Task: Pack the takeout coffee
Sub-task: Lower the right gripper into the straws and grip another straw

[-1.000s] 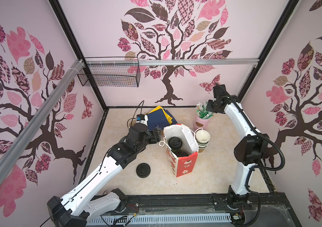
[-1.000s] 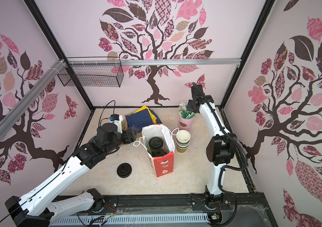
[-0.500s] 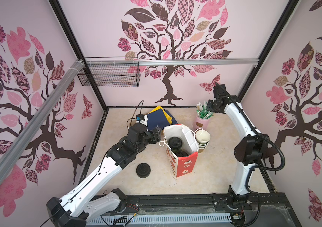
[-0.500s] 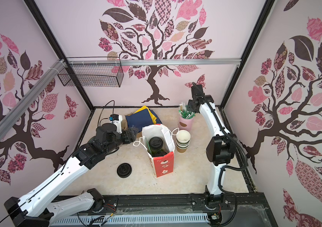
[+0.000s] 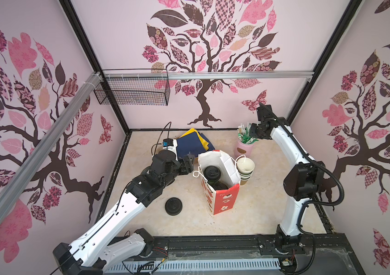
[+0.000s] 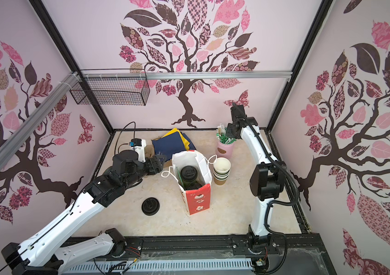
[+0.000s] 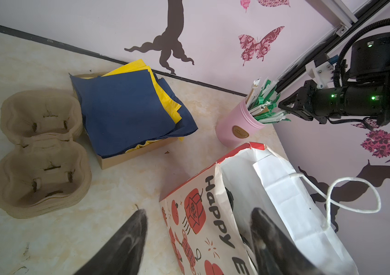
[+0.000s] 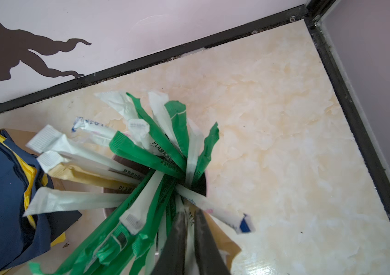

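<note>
Standing inside the paper bag (image 5: 223, 202): two takeout coffee cups (image 5: 212, 172), lids up. Left gripper (image 7: 198, 210): jaws spread, just left of the bag. Right gripper (image 8: 190, 213): beyond the bag, at the straw tops above pink cup (image 5: 245, 148); fingers narrow around white wrapper (image 8: 190, 238), grip unclear.

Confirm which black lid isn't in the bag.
The loose lid lying flat on the table, left of the red-and-white bag in both top views. The other two cap cups standing inside the bag.
</note>
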You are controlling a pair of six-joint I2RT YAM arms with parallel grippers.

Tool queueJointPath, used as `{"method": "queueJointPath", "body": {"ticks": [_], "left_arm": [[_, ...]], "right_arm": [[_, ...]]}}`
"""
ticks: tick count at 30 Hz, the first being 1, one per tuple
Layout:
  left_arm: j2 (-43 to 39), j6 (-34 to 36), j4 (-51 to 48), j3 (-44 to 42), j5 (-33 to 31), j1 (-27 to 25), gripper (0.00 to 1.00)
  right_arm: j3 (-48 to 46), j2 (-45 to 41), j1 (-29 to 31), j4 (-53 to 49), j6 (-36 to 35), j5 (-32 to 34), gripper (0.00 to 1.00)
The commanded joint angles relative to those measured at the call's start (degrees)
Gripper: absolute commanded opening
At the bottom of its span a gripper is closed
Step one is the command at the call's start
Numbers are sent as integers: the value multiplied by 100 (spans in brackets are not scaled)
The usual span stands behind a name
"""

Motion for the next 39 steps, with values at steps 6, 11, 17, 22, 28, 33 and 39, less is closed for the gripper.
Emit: {"method": "queueJointPath", "body": {"ticks": [6, 11, 17, 22, 28, 33, 39], "left_arm": [[-115, -2, 10, 150, -66, 15, 71], [-122, 18, 7, 152, -68, 17, 71], [-119, 2, -22, 140, 90, 15, 72], [-201, -4, 83, 77, 203, 13, 73], [-377, -47, 343, -44, 391, 14, 76], [-476, -114, 281, -46, 432, 17, 78], [-558, -147, 167, -161, 535, 14, 78]], "right_arm": [[146, -288, 16, -4, 17, -28, 10], [234, -356, 19, -20, 11, -30, 6], [243, -504, 15, 13, -23, -1, 6], [236, -687, 17, 71, -86, 29, 6], [271, -974, 17, 19, -195, -176, 8], [297, -1465, 15, -127, -310, -226, 9], [290, -2114, 14, -309, -568, -229, 10]]}}
